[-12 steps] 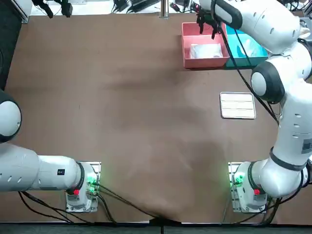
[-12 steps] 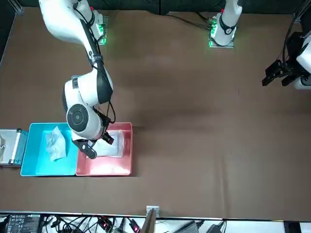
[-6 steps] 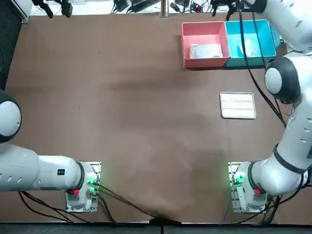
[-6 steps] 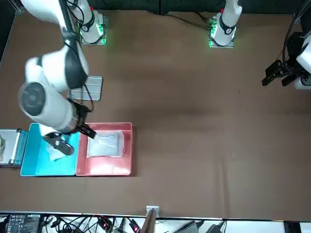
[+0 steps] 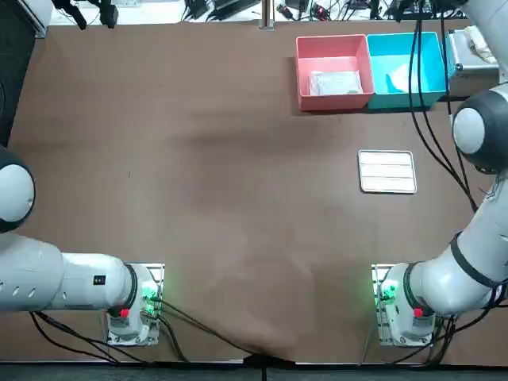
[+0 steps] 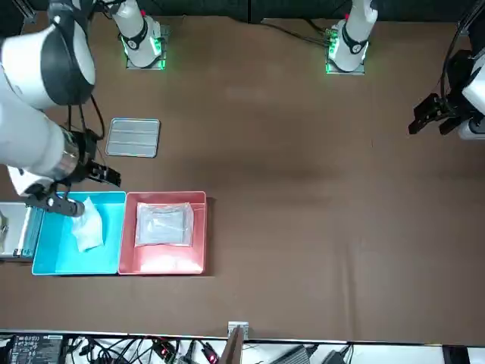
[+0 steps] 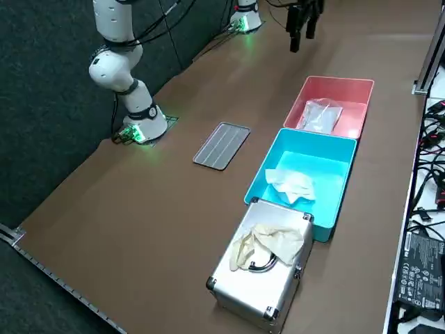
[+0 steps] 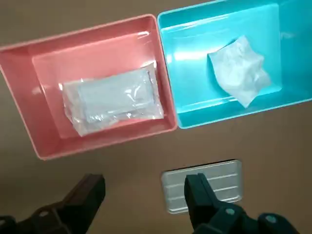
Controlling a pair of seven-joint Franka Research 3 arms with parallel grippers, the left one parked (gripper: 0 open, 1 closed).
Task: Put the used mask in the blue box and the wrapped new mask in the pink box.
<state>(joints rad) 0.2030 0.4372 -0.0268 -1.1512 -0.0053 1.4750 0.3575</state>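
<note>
**Desk:** What have you got, big things first?

**Operator:** The brown tabletop (image 5: 198, 159) is mostly bare. At its far right end I see a silver case (image 7: 257, 292) with a pale crumpled cloth on its lid. Next to the case is the blue box (image 8: 224, 111), and the pink box (image 8: 105, 141) touches the blue one's other side. A ridged metal plate (image 7: 221, 145) lies flat on the robot's side of the boxes, apart from them.

**Desk:** And the masks?

**Operator:** The wrapped mask (image 8: 112, 100) lies flat in the pink box. The used mask (image 8: 239, 70) sits crumpled in the blue box. By how they lie, I'd call both placements done.

**Desk:** If I have to re-seat one?

**Operator:** Both look very light. I'd expect the wrapper to be slick, crinkly film, so I'd pinch it at a sealed edge rather than across the flat face. The used mask looks soft and limp, so I'd take it by its raised bunched fold. I'd expect it to sag and drape.

**Desk:** Gripper?

**Operator:** My right gripper (image 8: 145, 183) hangs above the tabletop by the blue box's robot-side edge. Its fingers are spread apart and there's nothing between them.
</note>
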